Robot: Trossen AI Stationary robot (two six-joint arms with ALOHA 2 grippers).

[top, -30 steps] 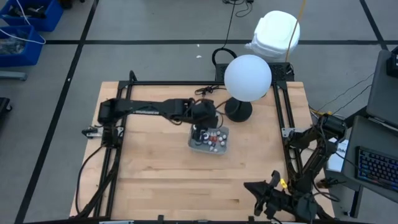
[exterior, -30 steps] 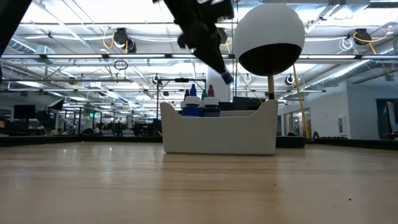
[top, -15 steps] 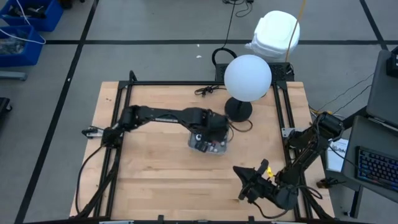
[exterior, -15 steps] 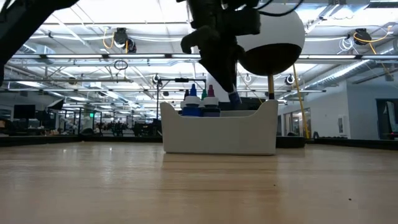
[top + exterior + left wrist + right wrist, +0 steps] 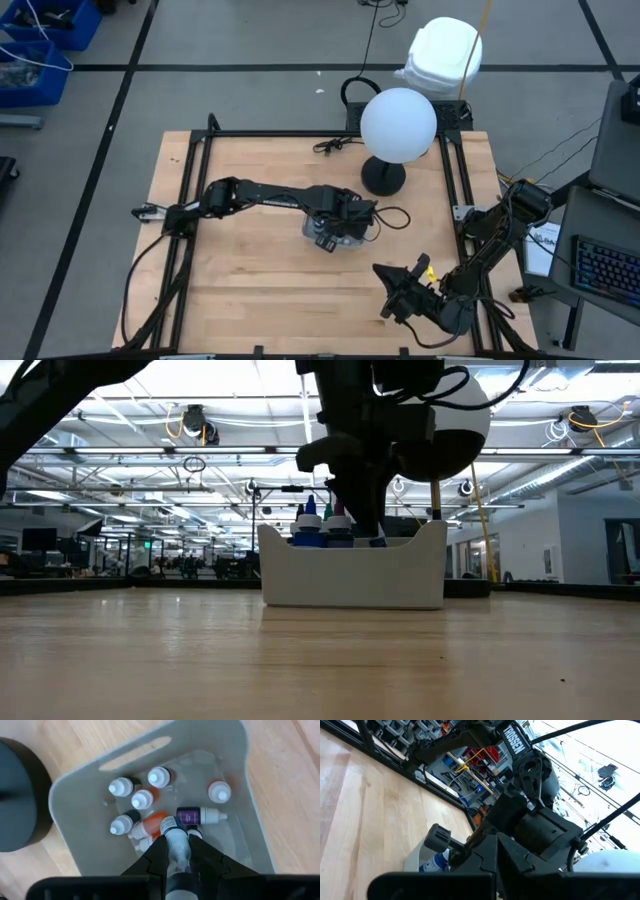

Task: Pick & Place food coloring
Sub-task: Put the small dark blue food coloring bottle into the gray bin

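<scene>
Wooden table is carrying a black-based globe lamp and a grey tray near its middle. Left gripper is hanging over the tray, fingers pinching a white-capped dropper bottle; the other food coloring bottles are sitting in the tray just beyond the fingertips, one purple bottle lying flat. Right gripper is waiting off near the table's front edge, fingers pressed together.
</scene>
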